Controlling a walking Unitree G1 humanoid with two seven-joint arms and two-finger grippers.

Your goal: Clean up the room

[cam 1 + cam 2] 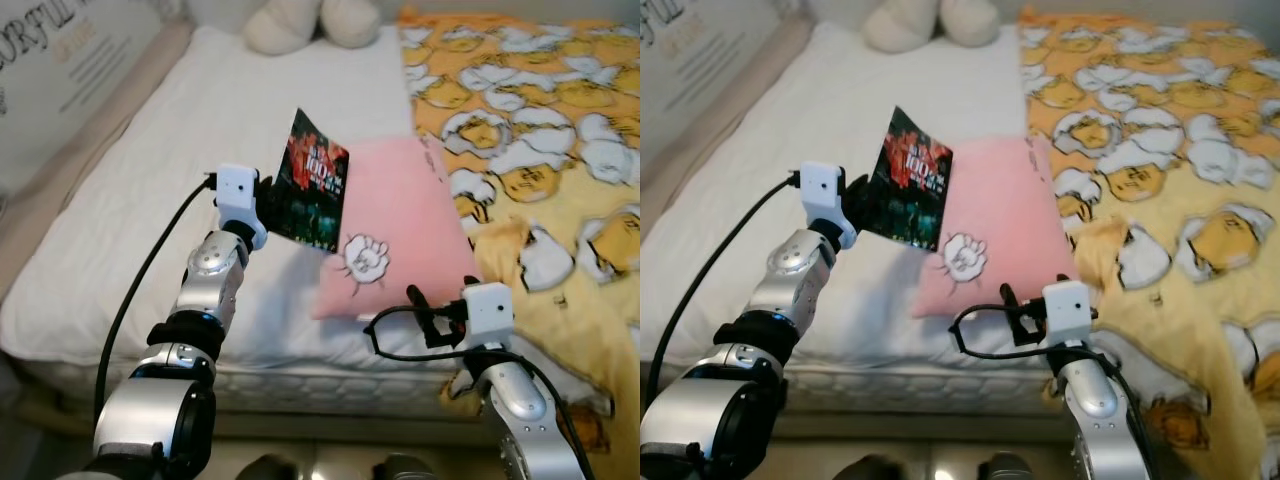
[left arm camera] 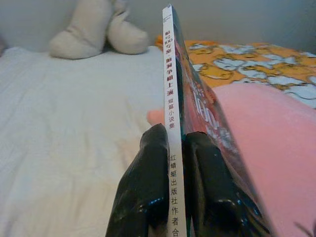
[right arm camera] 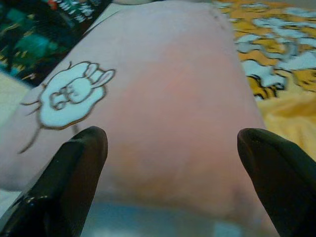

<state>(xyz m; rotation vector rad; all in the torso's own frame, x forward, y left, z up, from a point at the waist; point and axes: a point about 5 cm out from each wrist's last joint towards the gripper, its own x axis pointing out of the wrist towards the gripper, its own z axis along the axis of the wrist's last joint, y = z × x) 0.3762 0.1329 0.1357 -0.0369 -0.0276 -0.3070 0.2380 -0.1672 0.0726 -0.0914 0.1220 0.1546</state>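
Left gripper (image 2: 175, 148) clamps thin dark-covered paperback book (image 1: 312, 180) by spine, left of soft pink rabbit-print pillow (image 1: 400, 225). Book: light, stiff, prob. slippery. Right gripper (image 3: 173, 143) spread wide at pillow's near edge.

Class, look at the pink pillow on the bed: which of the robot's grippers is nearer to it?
Right. The right gripper hovers open at the pink pillow, facing its near edge. The left gripper is left of it, raised above the white sheet, shut on a book.

Bed (image 1: 150, 200): white sheet, pink pillow (image 1: 395, 225), yellow blanket (image 1: 540, 130), plush toy (image 1: 310, 20).
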